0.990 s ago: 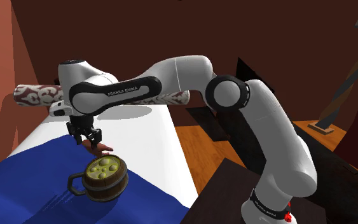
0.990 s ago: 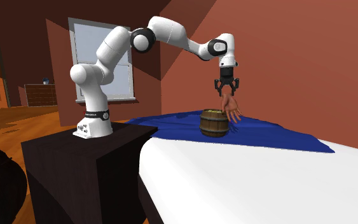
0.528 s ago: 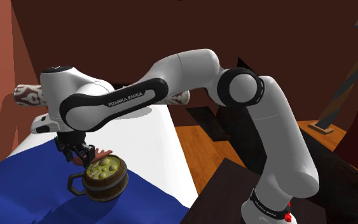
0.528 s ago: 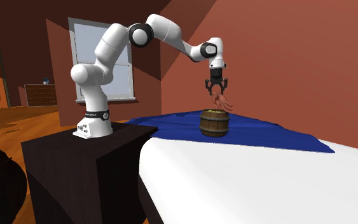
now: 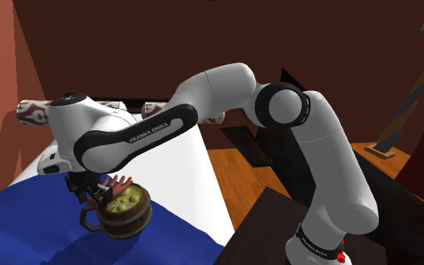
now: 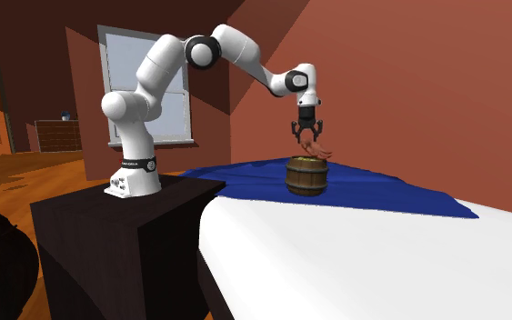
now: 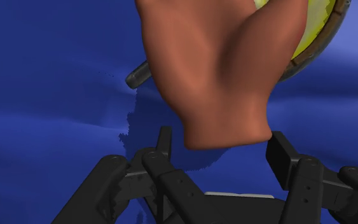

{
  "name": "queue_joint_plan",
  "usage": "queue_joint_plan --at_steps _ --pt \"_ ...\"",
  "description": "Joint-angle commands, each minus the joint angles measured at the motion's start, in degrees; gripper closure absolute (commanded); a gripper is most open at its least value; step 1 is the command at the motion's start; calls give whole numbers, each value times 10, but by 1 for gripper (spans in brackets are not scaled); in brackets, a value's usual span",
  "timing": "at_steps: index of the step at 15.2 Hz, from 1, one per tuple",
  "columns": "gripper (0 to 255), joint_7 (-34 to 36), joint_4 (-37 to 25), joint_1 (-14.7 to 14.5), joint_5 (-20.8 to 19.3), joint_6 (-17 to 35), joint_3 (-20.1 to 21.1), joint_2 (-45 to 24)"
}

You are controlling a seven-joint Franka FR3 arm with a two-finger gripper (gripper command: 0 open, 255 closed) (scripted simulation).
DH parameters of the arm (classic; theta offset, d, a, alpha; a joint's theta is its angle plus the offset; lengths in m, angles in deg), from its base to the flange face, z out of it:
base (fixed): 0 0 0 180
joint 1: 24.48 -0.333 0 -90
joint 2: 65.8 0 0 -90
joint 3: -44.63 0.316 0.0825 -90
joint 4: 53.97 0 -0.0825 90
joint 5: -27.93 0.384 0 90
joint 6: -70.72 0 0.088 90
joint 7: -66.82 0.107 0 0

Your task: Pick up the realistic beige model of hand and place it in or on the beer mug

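Black two-finger tool (image 6: 306, 136) has let go of the wrist stub of the lifelike reddish-brown hand model (image 7: 215, 70), jaws open beside it. The model lies below the tool, over the rim of the brown barrel-shaped wooden mug (image 6: 307, 177), which stands on a blue cloth (image 7: 44, 95). The release onto the mug looks done; backing the tool away appears to remain.

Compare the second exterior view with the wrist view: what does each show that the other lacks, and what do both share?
The second exterior view adds the window, the dark stand and the whole white arm. The wrist view adds the handle of the mug and the tool's fingers standing open near the hand model's wrist end. Both share the tool, hand model, mug and blue cloth.
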Motion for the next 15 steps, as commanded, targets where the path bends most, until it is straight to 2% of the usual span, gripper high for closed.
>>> queue_joint_plan --at_steps 1,6,13,14,15 --pt "255 2 3 -1 -4 11 -3 -8" --pt "255 8 15 -4 -13 37 -10 -24" --pt "255 8 15 -4 -13 37 -10 -24" --pt "0 8 15 -3 -13 37 -10 -24" --pt "0 8 15 -4 -13 37 -10 -24"
